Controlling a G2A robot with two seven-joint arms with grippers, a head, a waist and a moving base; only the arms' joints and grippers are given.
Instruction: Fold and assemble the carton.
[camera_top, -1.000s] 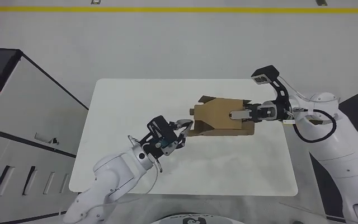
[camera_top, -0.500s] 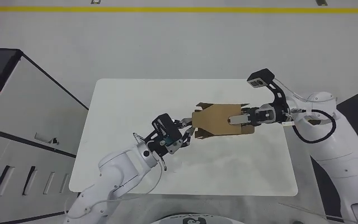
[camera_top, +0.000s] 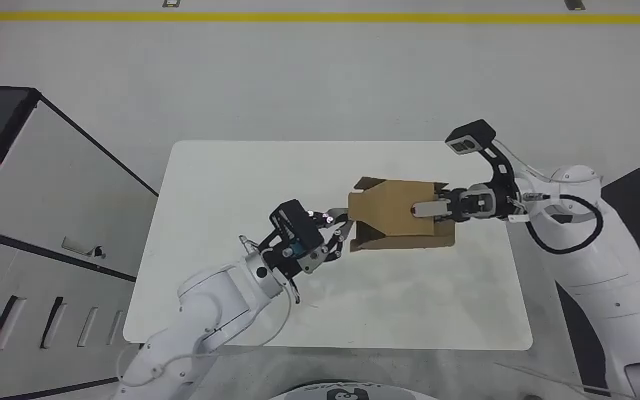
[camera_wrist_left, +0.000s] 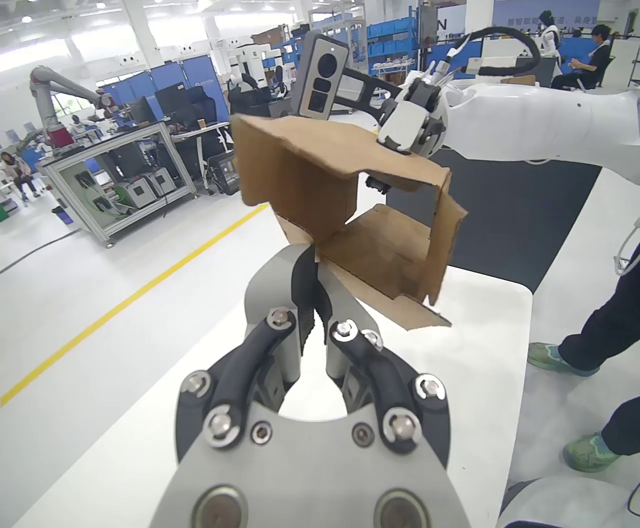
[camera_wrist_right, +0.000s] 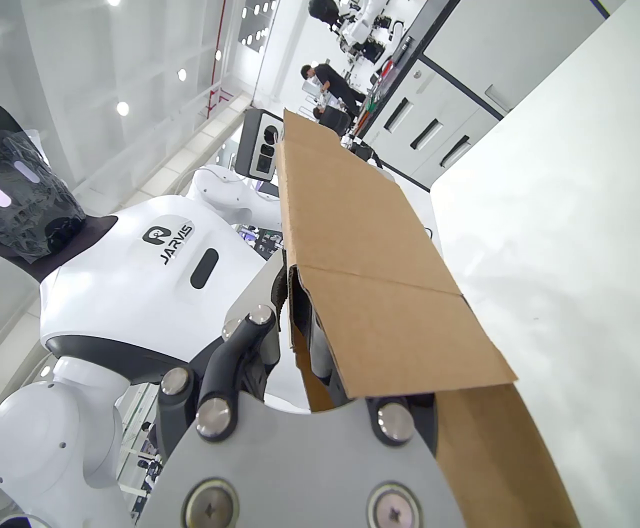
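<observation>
Since a moment ago the brown cardboard carton (camera_top: 400, 212) has puffed open a bit, and I hold it over the white table (camera_top: 250, 200) by both ends, left gripper (camera_wrist_left: 307, 257) pinching one corner, right gripper (camera_wrist_right: 296, 300) pinching the far flap.

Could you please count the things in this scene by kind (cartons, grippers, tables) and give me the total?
carton: 1
grippers: 2, the left gripper and the right gripper, each shut on the carton
table: 1
Total: 4
</observation>
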